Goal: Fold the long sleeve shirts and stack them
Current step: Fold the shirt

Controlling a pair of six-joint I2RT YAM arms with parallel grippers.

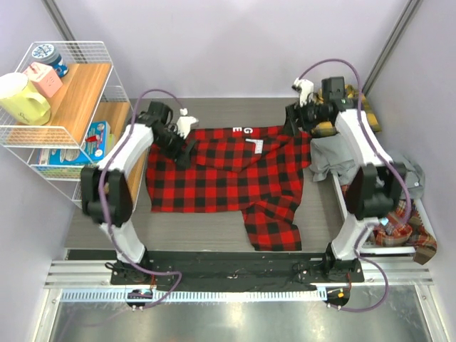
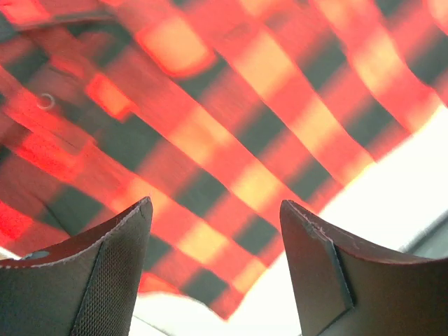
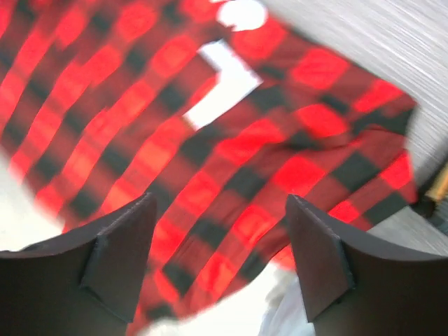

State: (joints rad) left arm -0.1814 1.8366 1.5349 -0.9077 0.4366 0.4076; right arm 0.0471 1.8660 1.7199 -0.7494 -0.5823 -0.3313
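The check shirt (image 1: 221, 174) is red and black, with white block lettering (image 1: 246, 132). The surface (image 1: 214, 112) is grey with fine streaks. The grey shirt (image 1: 329, 162) is plain. One plaid (image 1: 367, 114) is yellow and black, and another plaid (image 1: 413, 239) is orange-brown.

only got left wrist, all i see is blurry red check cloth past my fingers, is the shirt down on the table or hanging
Observer: It's down. The red-and-black shirt lies spread out on the table, between the two arms.
Operator: ok and the right arm, gripping anything
Observer: No. The right gripper is open above the shirt's far right corner, with nothing between its fingers.
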